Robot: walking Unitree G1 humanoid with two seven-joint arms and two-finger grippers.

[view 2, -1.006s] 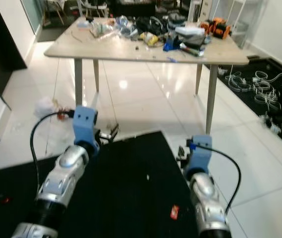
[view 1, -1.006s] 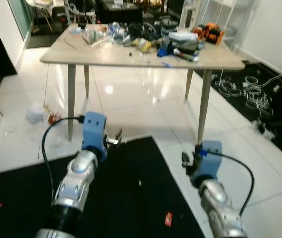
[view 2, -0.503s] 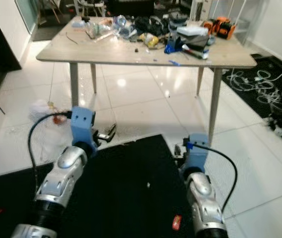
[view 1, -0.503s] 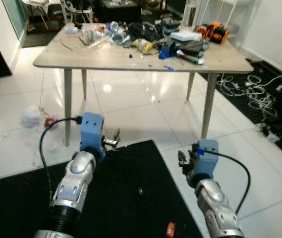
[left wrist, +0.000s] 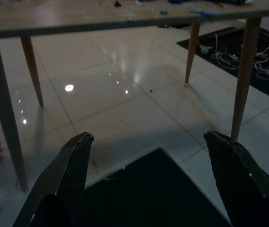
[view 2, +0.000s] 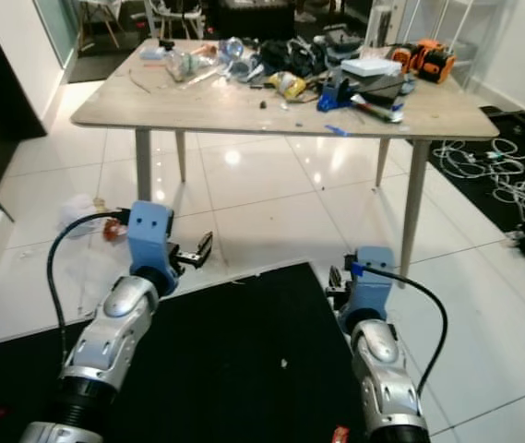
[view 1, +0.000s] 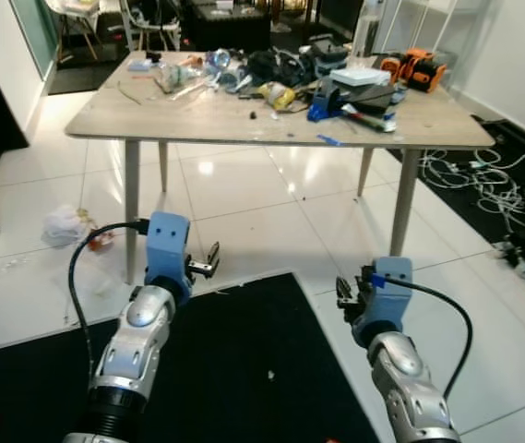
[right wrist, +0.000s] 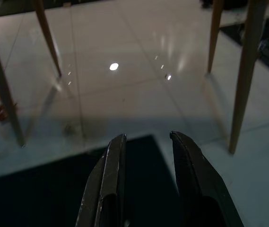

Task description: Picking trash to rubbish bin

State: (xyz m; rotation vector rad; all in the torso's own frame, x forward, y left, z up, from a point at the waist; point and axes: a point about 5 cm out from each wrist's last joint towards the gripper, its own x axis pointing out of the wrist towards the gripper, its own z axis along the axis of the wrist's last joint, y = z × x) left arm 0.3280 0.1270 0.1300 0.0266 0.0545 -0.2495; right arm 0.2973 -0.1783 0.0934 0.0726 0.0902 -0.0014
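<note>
- Table (view 1: 197,115) of pale wood on slim tapered legs stands ahead of me on glossy white floor tiles (view 1: 271,198), its top cluttered with tools, cables and wrappers.
- Black floor mat (view 1: 234,369) lies directly under my two raised arms; its far edge stops short of the table legs.
- My left gripper (view 1: 208,261) hovers above the mat's far edge, pointing toward the table, fingers (left wrist: 73,165) spread wide and empty.
- My right gripper (view 1: 347,290) hangs above the mat's right edge, its fingers (right wrist: 113,175) drawn close with only a narrow gap and nothing between them.
- Crumpled white plastic bag (view 1: 62,224), with a small red scrap (view 1: 96,242) just beside it, rests on the tiles by the table's near left leg; I judge this the nearest trash.
- It lies forward and well to the left of my left gripper, so my left arm is the nearer one, and I would likely need to turn left to reach it.
- A small red bit (view 2: 340,434) lies on the mat near my right arm's base.
</note>
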